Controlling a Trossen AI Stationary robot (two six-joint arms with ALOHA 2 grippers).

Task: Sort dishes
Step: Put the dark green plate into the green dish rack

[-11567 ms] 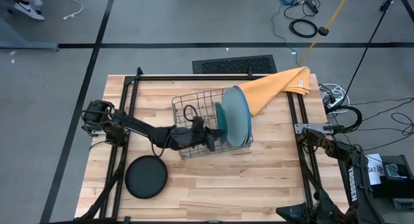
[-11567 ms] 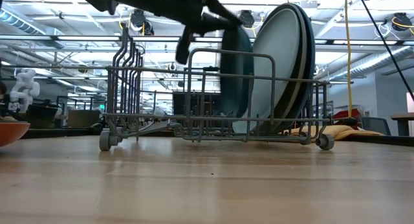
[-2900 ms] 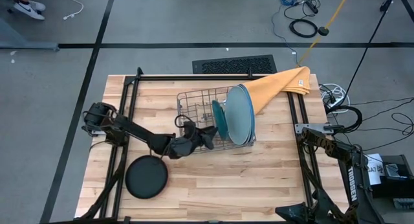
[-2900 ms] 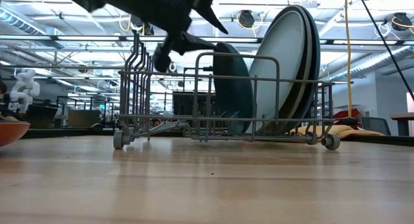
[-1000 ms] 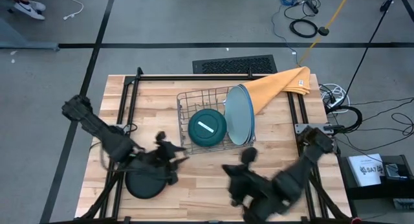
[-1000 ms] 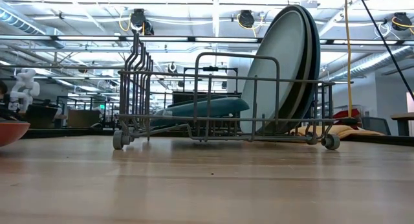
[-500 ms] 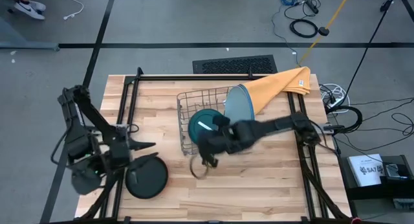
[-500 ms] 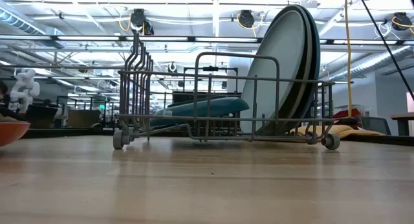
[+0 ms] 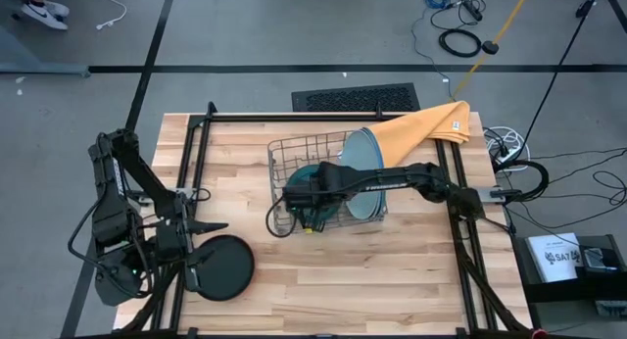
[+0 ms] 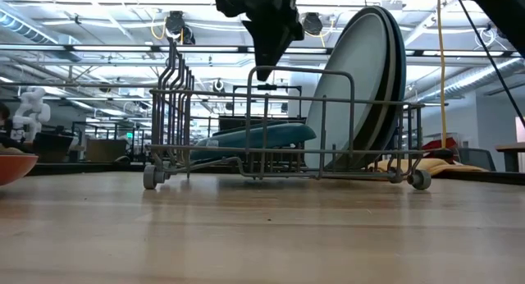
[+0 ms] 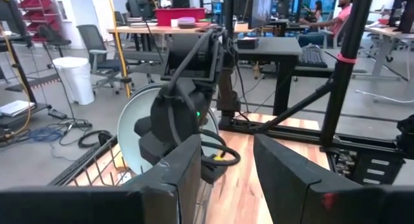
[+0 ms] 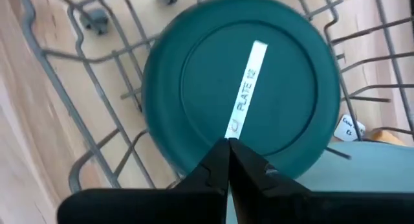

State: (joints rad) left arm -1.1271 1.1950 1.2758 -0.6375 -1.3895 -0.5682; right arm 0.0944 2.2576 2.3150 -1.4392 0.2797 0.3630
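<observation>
One dark teal plate (image 12: 240, 88), flat.

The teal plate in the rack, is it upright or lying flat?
Lying flat: the teal plate shows its labelled underside from above, nearly level in the rack.

A white strip label (image 12: 247, 88) stuck across the upturned underside of the dark teal plate (image 12: 194, 88) reads "PLATE 12". A second small white tag (image 12: 349, 127) beside that plate carries print too small to make out. No other lettering is legible, except "SAT" on the white box at the right.
</observation>
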